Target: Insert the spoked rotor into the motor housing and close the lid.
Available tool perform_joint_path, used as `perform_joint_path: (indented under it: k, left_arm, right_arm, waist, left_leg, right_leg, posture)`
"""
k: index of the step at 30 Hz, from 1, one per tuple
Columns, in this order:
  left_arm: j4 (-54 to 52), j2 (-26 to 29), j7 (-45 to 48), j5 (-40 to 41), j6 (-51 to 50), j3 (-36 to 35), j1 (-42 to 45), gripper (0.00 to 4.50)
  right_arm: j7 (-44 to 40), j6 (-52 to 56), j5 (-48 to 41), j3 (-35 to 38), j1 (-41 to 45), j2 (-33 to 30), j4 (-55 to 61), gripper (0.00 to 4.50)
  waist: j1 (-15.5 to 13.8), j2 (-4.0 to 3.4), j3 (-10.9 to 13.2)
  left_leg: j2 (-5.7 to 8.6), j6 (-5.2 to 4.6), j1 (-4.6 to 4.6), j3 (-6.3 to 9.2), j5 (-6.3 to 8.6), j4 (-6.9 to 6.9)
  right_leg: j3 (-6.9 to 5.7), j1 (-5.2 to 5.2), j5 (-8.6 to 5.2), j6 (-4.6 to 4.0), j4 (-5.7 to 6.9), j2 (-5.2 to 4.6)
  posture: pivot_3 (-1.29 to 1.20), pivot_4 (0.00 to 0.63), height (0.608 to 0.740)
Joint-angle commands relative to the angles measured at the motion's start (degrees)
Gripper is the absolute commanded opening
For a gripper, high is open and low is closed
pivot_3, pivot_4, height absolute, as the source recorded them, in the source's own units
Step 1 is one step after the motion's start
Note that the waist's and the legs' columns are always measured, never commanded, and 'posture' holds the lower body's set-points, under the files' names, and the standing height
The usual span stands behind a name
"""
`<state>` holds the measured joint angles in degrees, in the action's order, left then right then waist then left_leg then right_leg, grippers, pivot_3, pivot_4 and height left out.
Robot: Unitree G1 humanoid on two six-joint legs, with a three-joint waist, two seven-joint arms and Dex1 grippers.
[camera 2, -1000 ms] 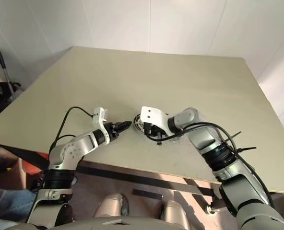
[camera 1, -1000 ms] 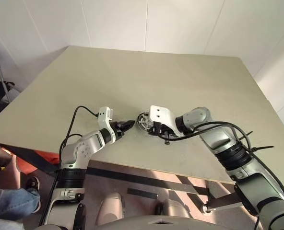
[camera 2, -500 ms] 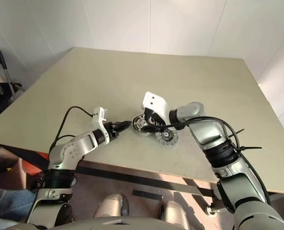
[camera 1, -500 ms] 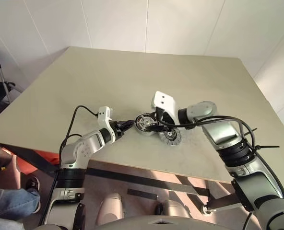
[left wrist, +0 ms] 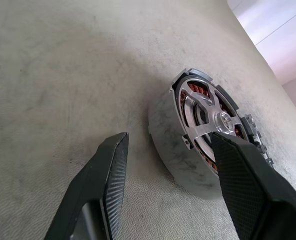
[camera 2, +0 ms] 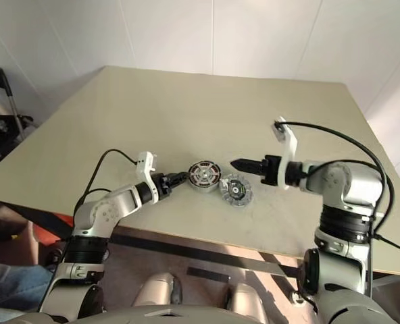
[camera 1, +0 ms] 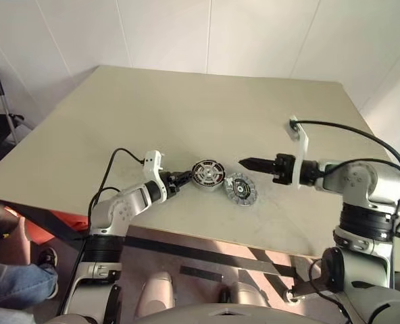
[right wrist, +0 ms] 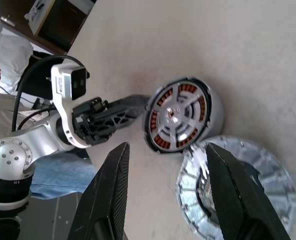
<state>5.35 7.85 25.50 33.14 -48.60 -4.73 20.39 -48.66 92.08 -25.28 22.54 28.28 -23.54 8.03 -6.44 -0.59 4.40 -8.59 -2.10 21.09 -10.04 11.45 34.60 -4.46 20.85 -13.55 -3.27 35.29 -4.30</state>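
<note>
- On table: one housing, one lid leaning against it
- Two grippers: left spread beside housing, right apart, empty

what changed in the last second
The right end effector let go of the disc it set down leaning on the motor housing, opened, and pulled away to the robot's right. The left end effector stayed open beside the housing, which did not move.

no text, label or number is readable on anything here.
</note>
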Motion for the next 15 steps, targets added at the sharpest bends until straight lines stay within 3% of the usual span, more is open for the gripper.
perform_joint_path:
  k: [1,7,15]
  left_arm:
    - [0.1,0.1,1.0,0.0,0.3,0.5,1.8,2.77]
    - [0.5,0.5,1.6,-0.2,-0.1,0.8,2.0,2.77]
    - [0.6,0.8,1.8,-0.6,-0.5,0.8,1.8,2.77]
  right_arm:
    - [0.6,0.4,-7.5,3.1,-4.9,-2.2,3.8,2.68]
    - [5.1,0.4,-15.9,2.2,-16.8,-3.0,7.5,2.68]
    - [11.3,0.4,-21.3,2.4,-17.9,-2.3,4.9,2.68]
  waist:
    - [-0.4,-0.08,0.0]
    - [-1.0,-0.31,-0.2]
    - [-1.1,-0.39,-0.2]
  left_leg:
    - [0.01,0.01,0.00,-0.01,-0.01,-0.04]
    - [0.04,0.06,-0.10,-0.01,-0.04,-0.32]
    - [0.06,0.06,-0.10,-0.02,-0.04,-0.36]
  right_leg:
    - [0.00,0.00,0.00,0.01,-0.03,0.00]
    - [-0.01,-0.06,-0.21,0.40,-0.32,0.00]
    - [-0.02,-0.09,-0.22,0.45,-0.45,0.00]
  posture:
    - [0.00,0.000,0.740]
    - [0.00,0.000,0.740]
    - [0.00,0.000,0.740]
